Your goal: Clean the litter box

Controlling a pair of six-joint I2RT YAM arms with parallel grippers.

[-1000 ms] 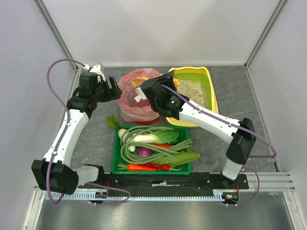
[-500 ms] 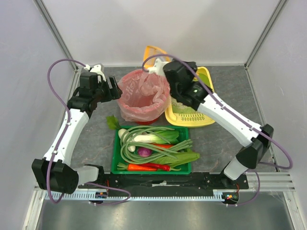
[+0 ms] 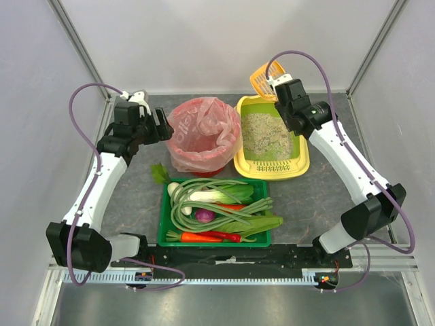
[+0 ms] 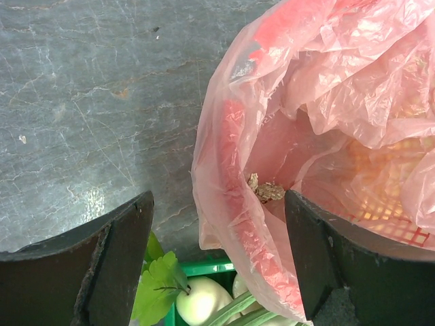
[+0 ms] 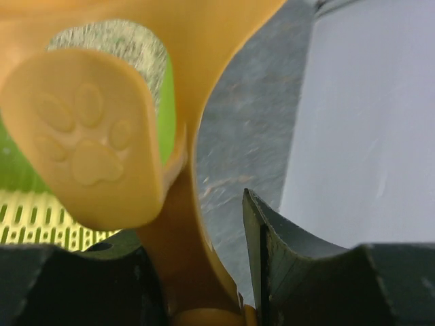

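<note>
Scoop (image 3: 260, 78) clenched, my right end effector (image 3: 275, 85) has swung from the bin (image 3: 204, 136) back to the litter box (image 3: 299, 159) for another pass, while my left end effector (image 3: 163, 125) hangs released.

The orange scoop (image 5: 81, 142), blurred and cut off, hides most of the litter box (image 5: 34, 227).

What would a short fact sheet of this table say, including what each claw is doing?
Litter box: yellow tray, green lining, grey-beige litter, far right
Scoop: orange, slotted, held up near the box's far end
Right claw: shut on the scoop's handle
Pink bag: lines a red bin, left of the litter box
Left claw: open, at the pink bag's rim
Inside bag: a small brownish clump
Vegetable tray: green, full, nearest the arms' bases
</note>
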